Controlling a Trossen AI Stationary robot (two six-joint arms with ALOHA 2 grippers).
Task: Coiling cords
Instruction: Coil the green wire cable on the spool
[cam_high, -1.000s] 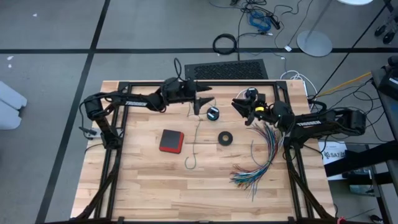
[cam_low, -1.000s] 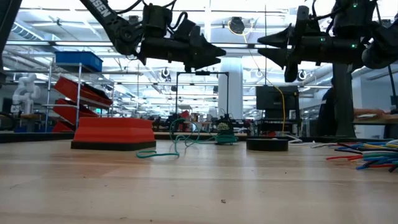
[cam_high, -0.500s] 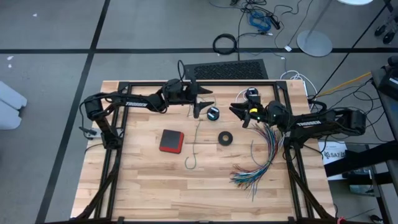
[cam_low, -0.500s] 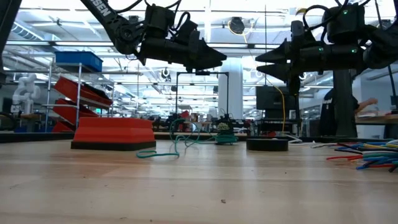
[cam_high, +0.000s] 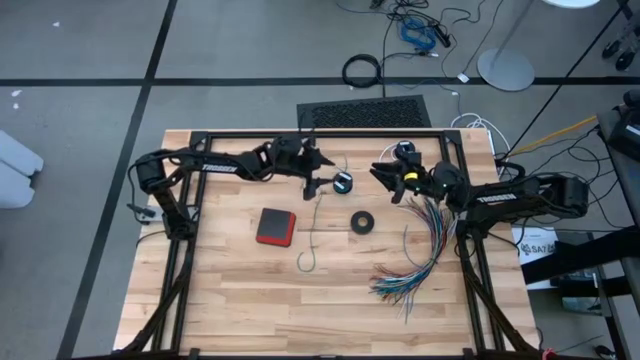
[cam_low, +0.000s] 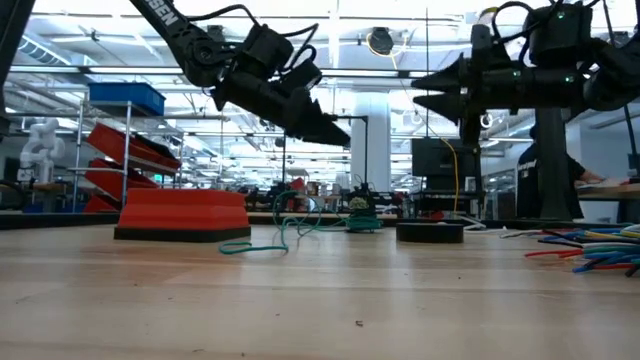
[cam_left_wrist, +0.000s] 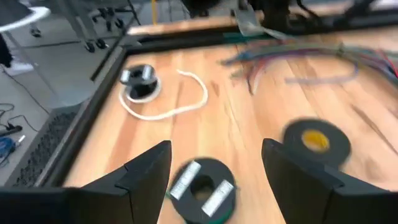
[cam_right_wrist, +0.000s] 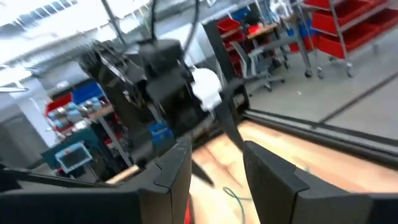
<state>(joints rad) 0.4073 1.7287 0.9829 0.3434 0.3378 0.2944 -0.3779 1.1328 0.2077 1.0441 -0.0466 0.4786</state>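
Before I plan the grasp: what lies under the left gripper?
The open left gripper hangs above the table, near a round black-and-white piece and teal-green cord. Whether cord lies directly beneath is hidden.

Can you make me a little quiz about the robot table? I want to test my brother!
1. True or false: the left gripper is holding the teal-green cord.
2. Pick one: what lies on the table between the red box and the multicoloured wires?
A. the black tape ring
B. a banana
C. a cup
3. Answer in one word: are the fingers of the right gripper open or shut?

Key
1. False. It hangs open above the table, and the cord lies loose on the wood.
2. A.
3. Open, with nothing between them.
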